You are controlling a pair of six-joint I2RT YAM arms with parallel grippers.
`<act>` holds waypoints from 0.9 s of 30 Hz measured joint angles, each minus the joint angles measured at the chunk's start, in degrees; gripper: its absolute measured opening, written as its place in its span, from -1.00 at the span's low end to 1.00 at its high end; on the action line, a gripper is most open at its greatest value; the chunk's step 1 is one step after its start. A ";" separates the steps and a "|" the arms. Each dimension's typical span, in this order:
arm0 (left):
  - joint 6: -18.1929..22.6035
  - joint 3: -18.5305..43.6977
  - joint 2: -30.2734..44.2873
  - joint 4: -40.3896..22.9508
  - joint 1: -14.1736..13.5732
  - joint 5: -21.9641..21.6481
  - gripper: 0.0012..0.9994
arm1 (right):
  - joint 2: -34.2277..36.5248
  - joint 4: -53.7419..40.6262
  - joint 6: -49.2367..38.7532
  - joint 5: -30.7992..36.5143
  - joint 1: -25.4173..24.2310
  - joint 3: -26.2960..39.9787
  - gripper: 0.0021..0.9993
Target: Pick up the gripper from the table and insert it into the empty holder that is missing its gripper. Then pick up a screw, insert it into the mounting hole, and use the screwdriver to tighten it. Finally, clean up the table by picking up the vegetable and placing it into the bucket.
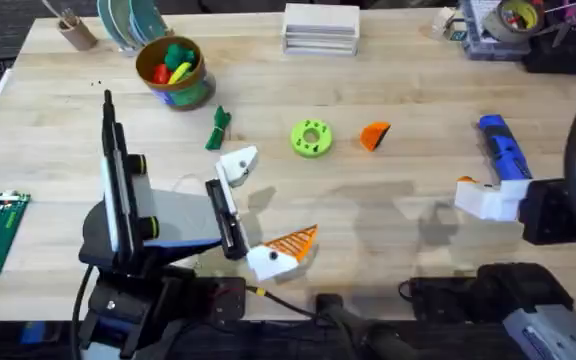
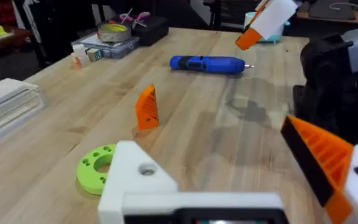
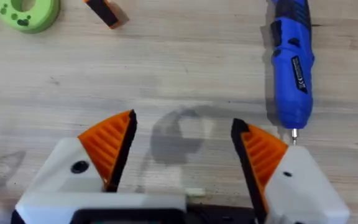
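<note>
Beside the lime disc, the loose gripper, untouched.

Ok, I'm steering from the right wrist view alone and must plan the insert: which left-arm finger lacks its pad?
Observer: The holder, the finger nearer the bucket. The other finger carries an orange pad.
Operator: And where's the vegetable for the cleanup?
Observer: The vegetable lies between the holder and the bucket, closer to the holder.
</note>
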 joint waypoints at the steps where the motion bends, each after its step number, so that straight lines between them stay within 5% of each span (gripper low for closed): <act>1: -0.32 0.00 0.00 0.00 0.00 0.00 0.99 | -0.02 0.00 0.00 0.02 0.00 0.00 0.99; 16: -1.75 0.00 0.01 -0.09 0.00 0.00 0.99 | 0.65 16.75 0.00 -3.33 0.00 0.14 0.98; 27: -1.75 -0.01 0.01 -0.09 0.00 0.00 0.99 | 15.19 17.39 -1.17 -3.72 5.78 0.39 0.98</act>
